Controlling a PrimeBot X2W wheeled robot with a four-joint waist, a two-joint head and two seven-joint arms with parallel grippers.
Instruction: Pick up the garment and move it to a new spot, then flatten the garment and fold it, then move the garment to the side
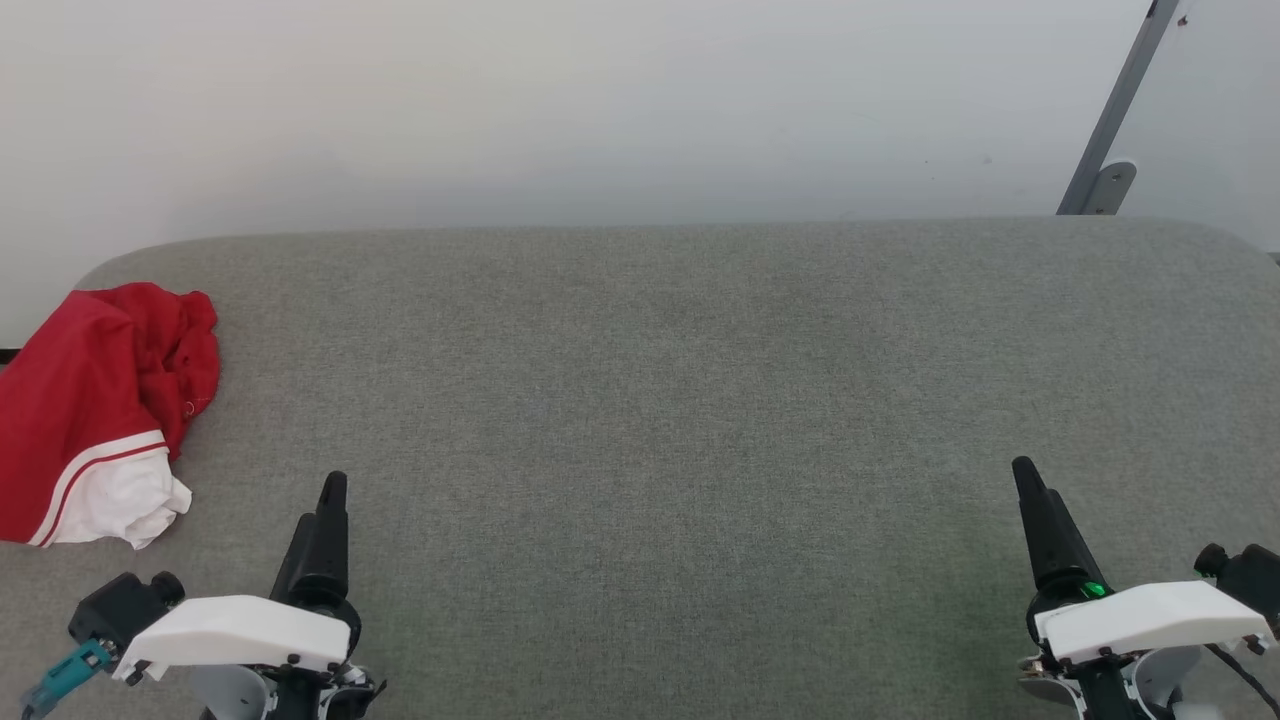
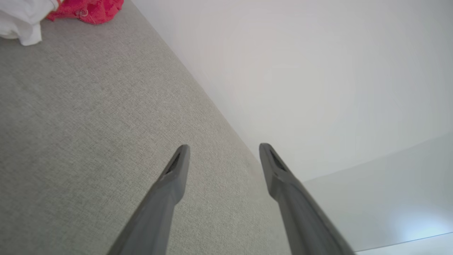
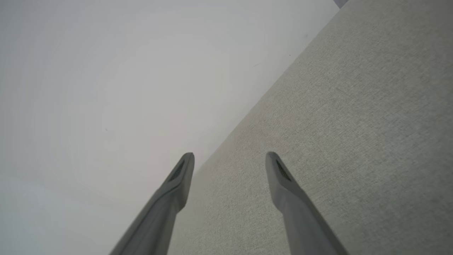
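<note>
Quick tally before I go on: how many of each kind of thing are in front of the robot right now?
Clothing: 1, the garment, red and white, bunched at the left edge.
Surfaces: 1, the grey padded surface.
Grippers: 2, left gripper and right gripper, jaws open, empty.
Metal bars: 1, the grey bar at the wall.
Total: 5.

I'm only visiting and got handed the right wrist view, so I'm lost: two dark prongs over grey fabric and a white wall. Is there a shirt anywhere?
Observer: Yes, in the head view a red garment lies crumpled at the left end of the grey surface.
Operator: Is anything holding it?
Observer: No, the left pincer is open, apart from it over bare fabric.
Operator: Is it all red?
Observer: No, its near side shows a white sleeve end with red-white stripe trim.
</note>
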